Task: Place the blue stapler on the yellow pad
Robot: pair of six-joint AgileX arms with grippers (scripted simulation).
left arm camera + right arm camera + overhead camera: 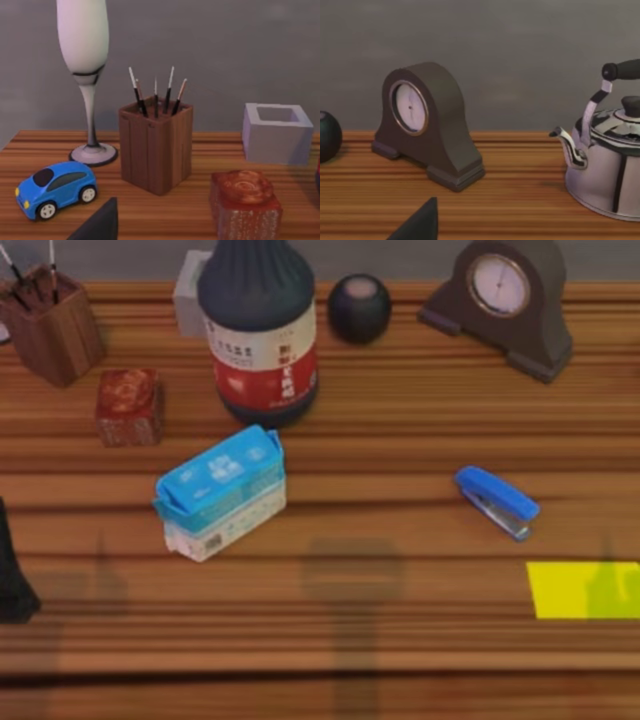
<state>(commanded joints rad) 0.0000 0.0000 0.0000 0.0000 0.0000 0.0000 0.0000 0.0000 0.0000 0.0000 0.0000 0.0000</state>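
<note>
1. The blue stapler (pixel 497 501) lies on the wooden table (pixel 400 440) right of centre, slanted, with its rounded blue top over a grey metal base.
2. The yellow pad (pixel 583 590) sits near it, toward the front right edge, flat and plain; the two are apart, not touching.
3. Only the top view shows these two. Neither wrist camera catches them.
4. Left of centre is a white box with a blue lid (pixel 220 492), and behind it a dark bottle with a red and white label (pixel 259 330).
5. Along the back, the top view has a dark mantel clock (pixel 498 302) and a dark round ball (pixel 359 307).
6. The right wrist view adds a shiny metal kettle (pixel 610 170) with a black handle.
7. The left wrist view adds a blue toy car (pixel 56 188), a tall white glass (pixel 87 75), a wooden brush holder (pixel 155 145), a reddish block (pixel 244 202) and a grey open cube (pixel 276 132).
8. The left arm (pixel 14 570) is a dark shape at the left edge; neither gripper's fingers can be told as spread or closed.
</note>
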